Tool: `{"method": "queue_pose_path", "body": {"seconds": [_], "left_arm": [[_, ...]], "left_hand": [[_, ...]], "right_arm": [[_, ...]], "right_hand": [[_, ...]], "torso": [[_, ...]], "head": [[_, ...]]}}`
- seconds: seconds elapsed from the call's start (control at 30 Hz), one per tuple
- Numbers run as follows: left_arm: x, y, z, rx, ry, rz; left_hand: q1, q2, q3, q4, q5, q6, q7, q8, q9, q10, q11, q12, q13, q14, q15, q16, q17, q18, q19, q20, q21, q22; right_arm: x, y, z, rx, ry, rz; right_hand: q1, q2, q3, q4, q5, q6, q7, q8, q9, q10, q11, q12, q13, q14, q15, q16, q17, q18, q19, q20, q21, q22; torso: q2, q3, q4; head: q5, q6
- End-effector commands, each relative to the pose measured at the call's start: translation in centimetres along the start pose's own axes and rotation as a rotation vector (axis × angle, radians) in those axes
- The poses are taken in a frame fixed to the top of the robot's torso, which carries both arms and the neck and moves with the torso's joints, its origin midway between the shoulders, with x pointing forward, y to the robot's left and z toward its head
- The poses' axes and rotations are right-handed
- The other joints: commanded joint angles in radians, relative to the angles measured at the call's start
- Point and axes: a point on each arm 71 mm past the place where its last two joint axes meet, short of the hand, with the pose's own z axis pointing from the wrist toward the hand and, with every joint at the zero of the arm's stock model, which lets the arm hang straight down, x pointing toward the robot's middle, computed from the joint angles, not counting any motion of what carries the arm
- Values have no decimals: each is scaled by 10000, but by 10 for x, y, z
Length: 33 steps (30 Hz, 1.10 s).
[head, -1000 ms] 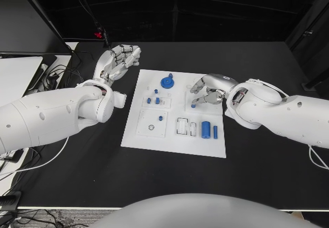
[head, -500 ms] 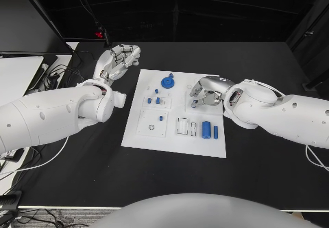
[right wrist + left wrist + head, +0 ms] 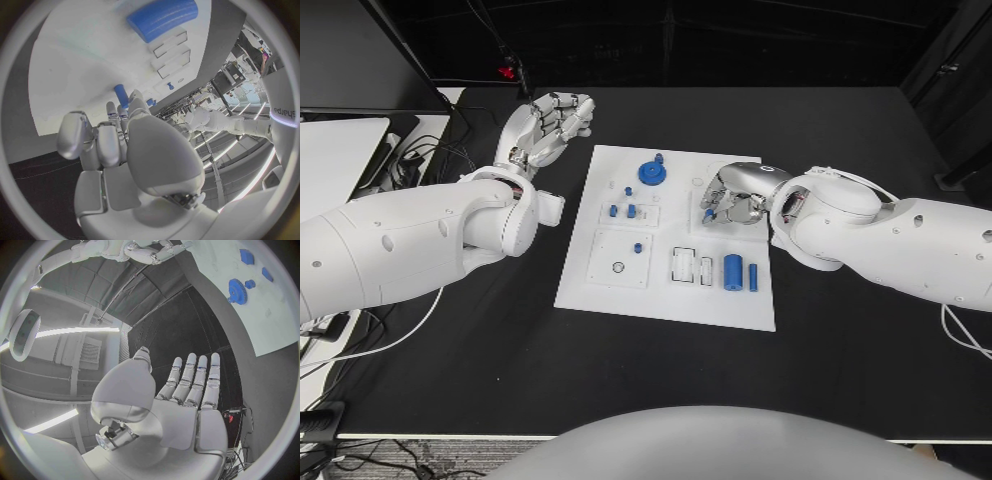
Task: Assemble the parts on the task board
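Parts in blue are spread over the task board (image 3: 589, 285), the white plate lying between the two hands on the black table (image 3: 848, 350). A small blue peg (image 3: 710, 214) is seen right at the fingertips of the right hand (image 3: 737, 196), which is set down over the board's far right portion with its fingers curled in around the peg; whether the peg is actually pinched or only touched cannot be told. From the right wrist, the same peg (image 3: 121, 95) is seen upright just beyond that hand's fingers (image 3: 112, 142). A blue gear (image 3: 652, 174) lies just beside the right hand, on the side toward the left hand. A large blue cylinder (image 3: 733, 271) and a thinner blue pin (image 3: 753, 277) lie side by side on the board, nearer the robot than the right hand. The left hand (image 3: 548, 128) is held off the board's far left corner, over bare table, fingers partly curled and close together, nothing in it; from its wrist the open palm (image 3: 187, 405) is shown.
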Motion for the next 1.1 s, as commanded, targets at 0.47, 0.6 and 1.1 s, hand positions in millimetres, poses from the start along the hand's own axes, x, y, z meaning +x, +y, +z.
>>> {"method": "queue_pose_path", "body": {"seconds": [0.47,0.6,1.1], "left_arm": [[-1,-8,0,1041,2,-24],[-1,-8,0,1041,10,-32],[-1,-8,0,1047,12,-37]], "left_hand": [[71,-17,-69,-2,46,-53,1351,48,-9,-24,-26,36,-13,16,-43,32,-10,-32,62,-5,59,-17],[71,-17,-69,-2,46,-53,1351,48,-9,-24,-26,36,-13,16,-43,32,-10,-32,62,-5,59,-17],[71,-17,-69,-2,46,-53,1351,48,-9,-24,-26,36,-13,16,-43,32,-10,-32,62,-5,59,-17]], "right_arm": [[3,3,2,115,265,-190],[3,4,2,113,164,-377],[-4,7,0,-290,-970,-405]], "right_hand": [[378,286,322,-48,-47,629,-253,192,46,684,-224,81,-50,145,-235,31,59,115,48,-227,23,365],[666,405,511,-135,-46,1008,-414,354,104,1066,-372,146,-45,170,-348,59,147,108,80,-313,74,398],[1006,388,743,-217,-44,1595,-630,549,168,1662,-581,45,-77,175,-544,9,88,110,94,-524,35,371]], "torso": [[4,1,0],[7,0,-1],[-1,4,3]], "head": [[7,-14],[2,-14],[2,-22]]}}
